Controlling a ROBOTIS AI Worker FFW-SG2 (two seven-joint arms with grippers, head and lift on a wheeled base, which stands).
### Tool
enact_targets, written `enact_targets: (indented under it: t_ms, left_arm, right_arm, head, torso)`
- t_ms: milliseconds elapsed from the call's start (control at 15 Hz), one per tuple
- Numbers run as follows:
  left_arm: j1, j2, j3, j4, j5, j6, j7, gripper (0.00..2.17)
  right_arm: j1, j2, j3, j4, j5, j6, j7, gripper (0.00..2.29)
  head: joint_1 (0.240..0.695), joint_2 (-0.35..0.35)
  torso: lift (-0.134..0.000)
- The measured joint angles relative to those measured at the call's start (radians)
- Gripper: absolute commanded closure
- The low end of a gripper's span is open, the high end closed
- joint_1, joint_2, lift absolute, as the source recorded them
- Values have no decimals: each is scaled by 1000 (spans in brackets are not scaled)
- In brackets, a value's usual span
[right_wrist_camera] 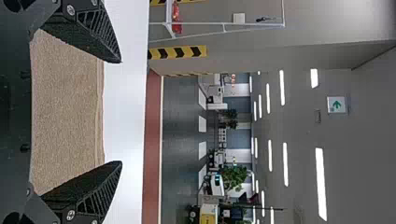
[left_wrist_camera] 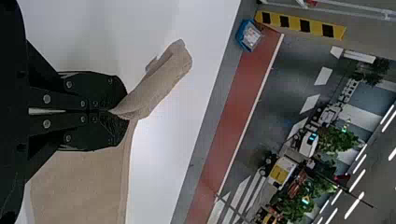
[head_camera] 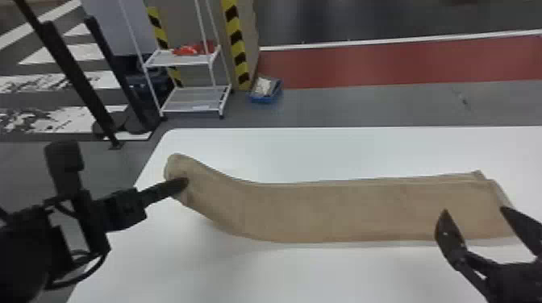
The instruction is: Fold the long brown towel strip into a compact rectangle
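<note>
Clock as in the head view, with 12 straight ahead. Largest, the white worktop (head_camera: 306,270). Across it, the long brown towel (head_camera: 342,211), with its long axis from 9 to 3 o'clock and a bend towards 10 at the left end, apparently raised there. Flat at the 3 o'clock end, with layered edges.

Over that flat end, the right pincer (head_camera: 474,210), spread wide and pinching nothing. Below and between its fingertips, towel: most of the length away towards 9 o'clock, only a short stretch towards 3. Not touching, but clearly above.

At the 9 o'clock end, the left pincer (head_camera: 181,186), pressed together on a gathered bit of towel. From there, main length towards 3 o'clock; towards 12, a small free flap (left_wrist_camera: 166,81) beyond the fingers.

For the coming fold, probably best to use the left pincer, nearer to the raised end, and carry that end over towards 3 along the long axis. Seems early in the folding, with a strip far from compact. Watch for a skewed fold, or a layer slipping out mid-carry. Maybe steady the flat end with the right pincer.
</note>
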Motion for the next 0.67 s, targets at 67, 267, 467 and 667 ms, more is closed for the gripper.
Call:
enact_targets:
  t_ms: [67, 267, 467, 667]
  left_arm:
    - [1, -21, -49, -54, 0, 21, 27, 2145]
    - [-1, -58, -315, -128, -101, 34, 128, 2145]
    - [-41, -60, -611, -113, -279, 23, 244, 2145]
    - [-96, -60, -828, -2, -356, -35, 379, 2145]
  right_arm:
    - [-1, 0, -13, 0, -11, 0, 0, 113]
    - [-2, 0, -46, -1, -36, 0, -2, 113]
    - [-8, 0, -52, 2, -41, 2, -2, 113]
    - [-13, 0, -51, 6, -46, 3, -2, 113]
  head:
    - [695, 110]
    - [695, -52]
    - [695, -129]
    - [695, -203]
  torso:
    - [-117]
    - [-117]
    - [-117]
    - [-117]
